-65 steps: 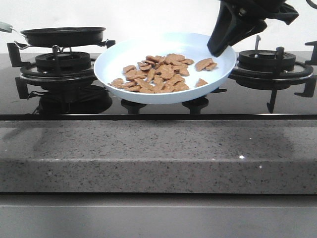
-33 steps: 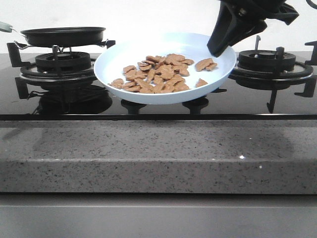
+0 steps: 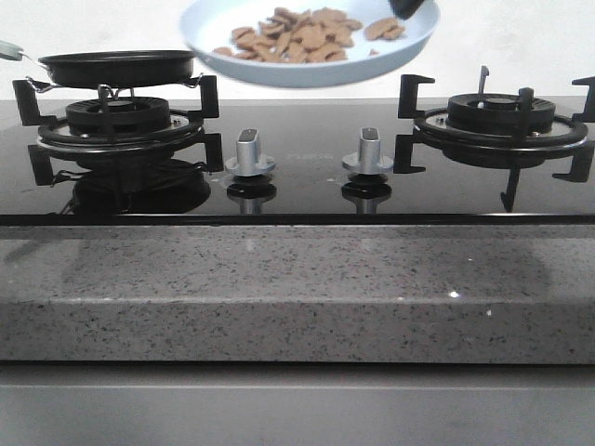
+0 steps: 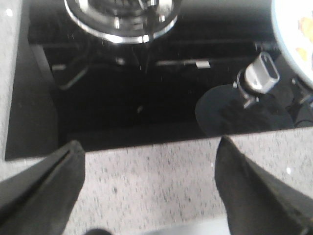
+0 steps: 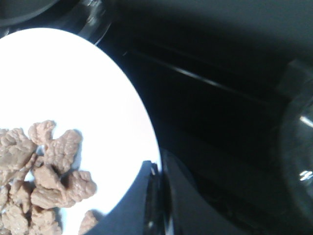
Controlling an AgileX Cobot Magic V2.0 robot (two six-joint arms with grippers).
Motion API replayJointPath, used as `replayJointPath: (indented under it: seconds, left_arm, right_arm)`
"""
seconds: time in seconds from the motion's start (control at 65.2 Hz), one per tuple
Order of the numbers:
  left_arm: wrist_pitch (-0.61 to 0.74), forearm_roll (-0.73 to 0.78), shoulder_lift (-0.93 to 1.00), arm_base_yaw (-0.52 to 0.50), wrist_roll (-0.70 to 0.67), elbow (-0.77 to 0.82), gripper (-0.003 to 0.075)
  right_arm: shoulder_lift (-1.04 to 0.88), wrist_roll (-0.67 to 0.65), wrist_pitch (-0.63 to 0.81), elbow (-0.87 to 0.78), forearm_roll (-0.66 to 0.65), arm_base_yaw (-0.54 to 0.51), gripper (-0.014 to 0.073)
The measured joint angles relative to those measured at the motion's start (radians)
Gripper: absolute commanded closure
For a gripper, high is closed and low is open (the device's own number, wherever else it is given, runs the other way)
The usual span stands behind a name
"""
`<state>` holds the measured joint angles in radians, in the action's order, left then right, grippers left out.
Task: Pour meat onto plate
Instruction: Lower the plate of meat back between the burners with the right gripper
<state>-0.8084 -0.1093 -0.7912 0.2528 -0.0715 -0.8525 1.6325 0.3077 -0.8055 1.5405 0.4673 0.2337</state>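
Observation:
The pale blue-white plate (image 3: 307,76) hangs high above the middle of the stove, cut by the front view's top edge. The meat (image 3: 307,32), a loose pile of reddish-brown pieces, lies on it. My right gripper (image 3: 409,7) is shut on the plate's right rim; only its tip shows there. The right wrist view has the plate (image 5: 73,83), the meat (image 5: 44,171) and my right gripper (image 5: 157,169) pinching the rim. My left gripper (image 4: 149,147) stands open and empty over the granite counter edge. The plate's rim (image 4: 293,39) shows in that view's corner.
A black frying pan (image 3: 118,67) sits on the left burner (image 3: 116,125). The right burner (image 3: 502,116) carries nothing. Two silver knobs (image 3: 249,153) (image 3: 369,150) stand on the black glass below the plate. A speckled granite counter (image 3: 297,288) runs along the front.
The plate with the meat has risen from just above the glass to the top of the front view, held by the right gripper. The two knobs are now uncovered.

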Motion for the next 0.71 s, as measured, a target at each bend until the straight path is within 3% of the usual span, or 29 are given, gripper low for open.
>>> replayJointPath:
  seconds: [0.43, 0.706]
  left_arm:
    - [0.04, 0.002, 0.0, 0.0, -0.001, 0.0, 0.0176]
    - [0.042, 0.002, 0.0, 0.0, -0.001, 0.0, 0.0176]
  right_arm:
    - [0.311, 0.0, -0.102, 0.335, 0.021, -0.047, 0.0663]
    - [0.434, 0.0, -0.102, 0.412, 0.019, -0.047, 0.0663]
